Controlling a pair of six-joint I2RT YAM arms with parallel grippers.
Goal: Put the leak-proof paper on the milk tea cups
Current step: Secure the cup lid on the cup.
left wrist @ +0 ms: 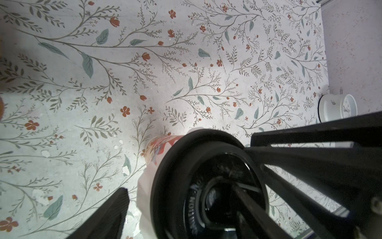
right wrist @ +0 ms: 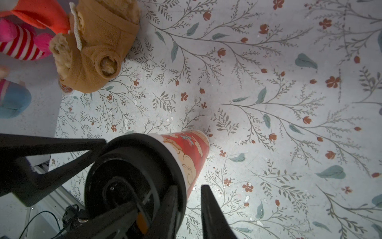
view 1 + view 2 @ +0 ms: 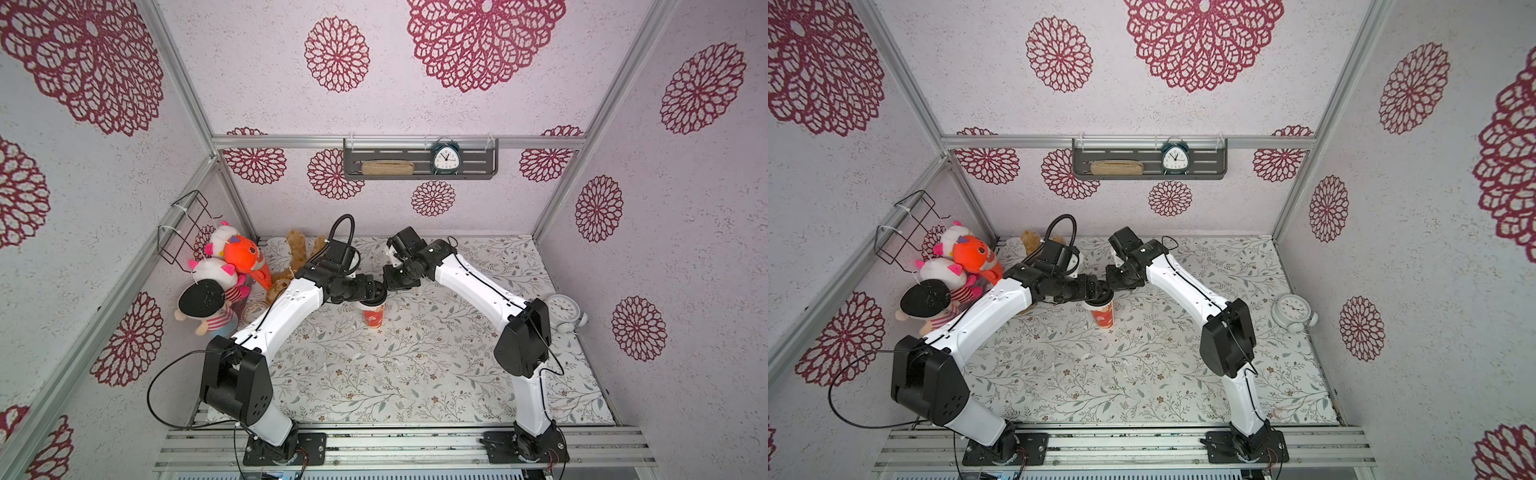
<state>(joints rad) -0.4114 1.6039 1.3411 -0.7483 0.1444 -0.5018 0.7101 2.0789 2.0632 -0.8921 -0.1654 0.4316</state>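
In both top views we see the milk tea cup (image 3: 372, 318) (image 3: 1104, 319) upright near the middle of the floral table (image 3: 415, 374), its mouth capped by the black lid (image 3: 378, 300). The left gripper (image 3: 374, 293) reaches the lid from about 9 o'clock and the right gripper (image 3: 388, 286) from about 2 o'clock. The two nearly meet above the cup. A heap of plush toys (image 3: 226, 270) lies toward 9 to 10 o'clock of the cup. A white alarm clock (image 3: 562, 311) sits at 3 o'clock, well apart.

In the left wrist view we find the left gripper wide open astride the lid's edge. One finger (image 1: 111, 209) is just outside the cup's white wall, and the other lies on the lid's sunken centre.

In the right wrist view the right gripper's jaws stand a little apart astride the lid's rim. One finger (image 2: 171, 207) is over the lid and the other is outside, with table showing between it and the cup's red wall. It pinches nothing.

We cannot make out the leak-proof paper in any view.
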